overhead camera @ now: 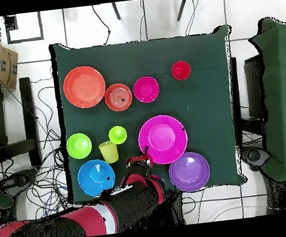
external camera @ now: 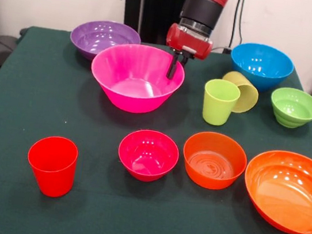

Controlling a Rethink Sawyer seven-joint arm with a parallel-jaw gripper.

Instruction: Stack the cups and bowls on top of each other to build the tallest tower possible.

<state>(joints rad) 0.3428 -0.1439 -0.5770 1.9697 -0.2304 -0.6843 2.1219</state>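
Plastic bowls: 7 glossy round ones, none stacked — large pink bowl (external camera: 136,76), large orange bowl (external camera: 289,191), medium purple bowl (external camera: 104,37), medium blue bowl (external camera: 261,65), small magenta bowl (external camera: 148,154), small orange bowl (external camera: 214,159), small ribbed green bowl (external camera: 294,107).
Cups: 3 tapered tumblers — red cup (external camera: 52,164) upright, alone near the front edge; lime green cup (external camera: 220,101) upright; pale yellow cup (external camera: 241,91) tipped on its side, touching the lime one.
Tower: no pile; all 10 pieces sit singly.
Gripper: 1 red-and-black gripper (external camera: 172,68) at the pink bowl's far rim; whether the jaws are apart or together cannot be told.
Surface: dark green cloth-covered table (external camera: 19,98).
Room: white tiled floor (overhead camera: 159,16), loose cables, 1 cardboard box (overhead camera: 2,65).
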